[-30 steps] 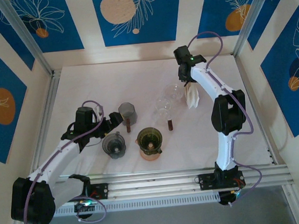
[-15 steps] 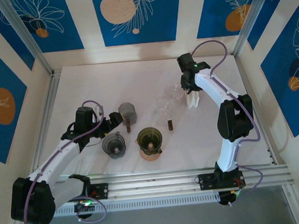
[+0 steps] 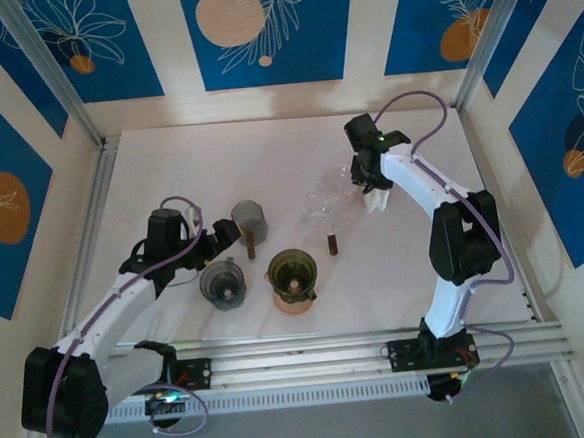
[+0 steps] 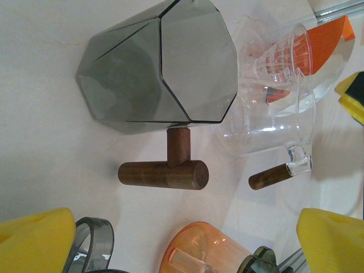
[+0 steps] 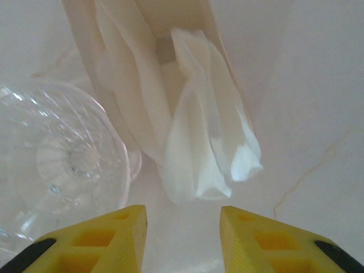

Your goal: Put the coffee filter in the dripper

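Note:
The white paper coffee filter [image 5: 187, 131] sticks out of an open box, its tip just ahead of my right gripper [image 5: 182, 239], which is open with nothing between its yellow fingers [image 5: 102, 242]. From above, the right gripper [image 3: 370, 176] hovers over the filter [image 3: 377, 202] at the back right. A clear ribbed glass dripper [image 5: 57, 165] [image 3: 340, 180] sits immediately left of the filter, beside the right gripper. My left gripper [image 4: 182, 253] is open near a smoked grey server [image 4: 165, 68] with a wooden handle [image 4: 165, 173].
A clear glass server [image 3: 321, 209] with a wooden handle [image 3: 332, 243] stands mid-table. A grey cup [image 3: 222, 284] and an orange vessel with a dark top [image 3: 293, 277] stand near the front. The grey server [image 3: 249, 220] lies by the left gripper [image 3: 211, 241].
My right gripper has moved toward the near side and come down over the filter, covering more of it. The left arm has not moved.

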